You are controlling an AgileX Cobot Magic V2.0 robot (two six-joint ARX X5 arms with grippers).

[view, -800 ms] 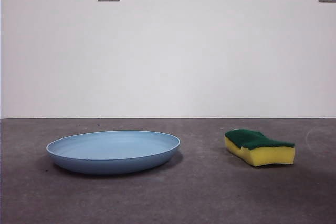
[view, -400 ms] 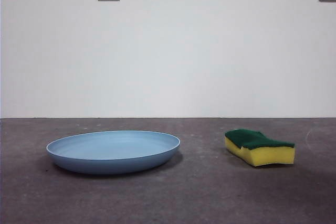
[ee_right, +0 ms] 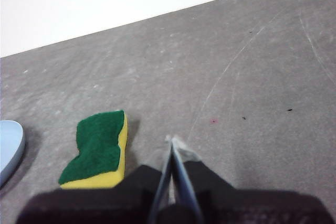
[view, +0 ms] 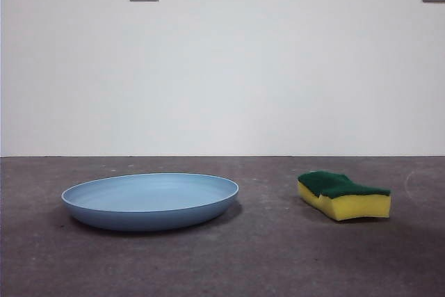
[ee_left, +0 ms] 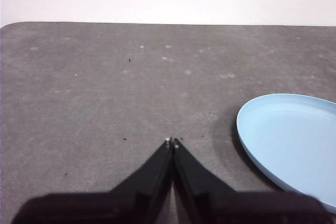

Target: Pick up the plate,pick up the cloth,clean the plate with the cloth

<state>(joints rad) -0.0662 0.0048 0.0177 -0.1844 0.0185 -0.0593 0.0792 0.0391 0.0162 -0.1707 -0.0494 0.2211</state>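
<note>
— Grey tabletop [view: 264, 255], white wall: where's the plate [view: 150, 201]?

— Near the left gripper [ee_left: 171, 141], whose jaws are pressed together, empty. Stiff, probably light (smooth, so maybe slippery); pinch its raised rim.

— And the cloth [ee_right: 98, 149]?

— Just beside the right gripper [ee_right: 171, 141], likewise closed, empty. Soft; squeeze its sides. One plate, one sponge.

One level front camera and two downward-tilted wrist cameras.
The front view looks across the grey worktop [view: 222, 262] toward a white wall [view: 222, 67]. Each wrist view looks over its own black tool; the left shares the light-blue round plate [ee_left: 294, 145], the right the yellow, green-topped sponge [ee_right: 100, 150].
</note>
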